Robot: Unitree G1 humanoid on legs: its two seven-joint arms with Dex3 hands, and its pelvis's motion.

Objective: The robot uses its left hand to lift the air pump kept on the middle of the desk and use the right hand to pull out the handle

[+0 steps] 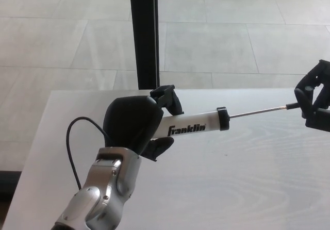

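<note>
The air pump (193, 126) is a white tube with black "Franklin" lettering and a black end cap, held level above the desk (242, 178). My left hand (135, 122) is shut on its left end, hiding that part of the tube. A thin metal rod (258, 111) runs out of the cap to the right. My right hand (314, 103), at the picture's right edge, is shut on the rod's handle end; the handle itself is hidden inside the hand.
A black cable (77, 137) loops from my left wrist over the desk. A black vertical post (144, 34) stands behind the desk's far edge, with a tiled floor (232, 34) beyond.
</note>
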